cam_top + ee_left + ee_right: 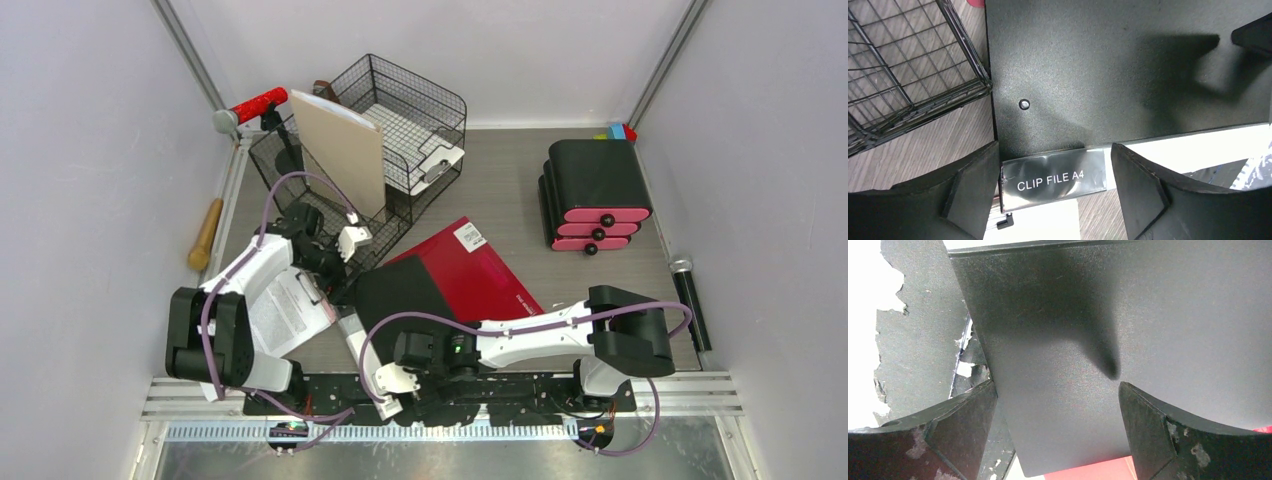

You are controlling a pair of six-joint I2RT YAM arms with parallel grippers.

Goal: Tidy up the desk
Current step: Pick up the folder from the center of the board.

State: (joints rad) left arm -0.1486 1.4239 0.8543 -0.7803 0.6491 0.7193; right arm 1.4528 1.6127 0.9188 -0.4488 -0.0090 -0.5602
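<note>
On the grey wood-grain desk a black clip file lies partly over a red folder. My left gripper is open over the file's near edge, its fingers either side of the silver label reading "CLIP FILE A4". White paper shows under that edge. My right gripper is open too, low at the front of the desk, with a corner of the black file between its fingers and the red folder just beneath. Neither gripper holds anything.
A black wire-mesh tray rack with a beige folder leaning in it stands back left, close beside my left gripper. A black drawer unit with pink fronts stands back right. A wooden handle lies along the left wall and a black stick along the right wall.
</note>
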